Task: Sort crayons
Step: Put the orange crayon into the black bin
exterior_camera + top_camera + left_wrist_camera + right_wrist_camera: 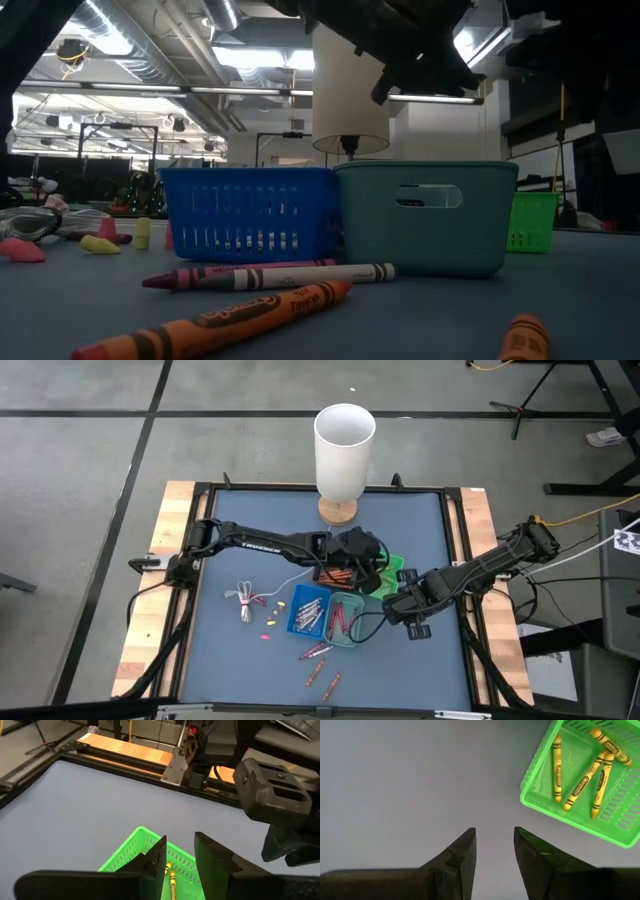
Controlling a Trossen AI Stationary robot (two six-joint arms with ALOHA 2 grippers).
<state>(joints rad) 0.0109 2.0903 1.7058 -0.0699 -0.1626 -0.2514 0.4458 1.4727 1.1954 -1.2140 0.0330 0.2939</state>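
The green tray holds several yellow crayons and stands right of the black tray, which holds orange crayons. My left gripper hovers part open, high above the green tray; a yellow crayon shows below the gap between its fingers. My right gripper points down, part open, over bare mat beside the green tray. The blue tray and teal tray hold more crayons. Loose crayons lie near the front edge.
A tall white lamp on a wooden base stands at the far edge. A white cord bundle and small coloured bits lie left of the blue tray. The near left corner of the mat is bare.
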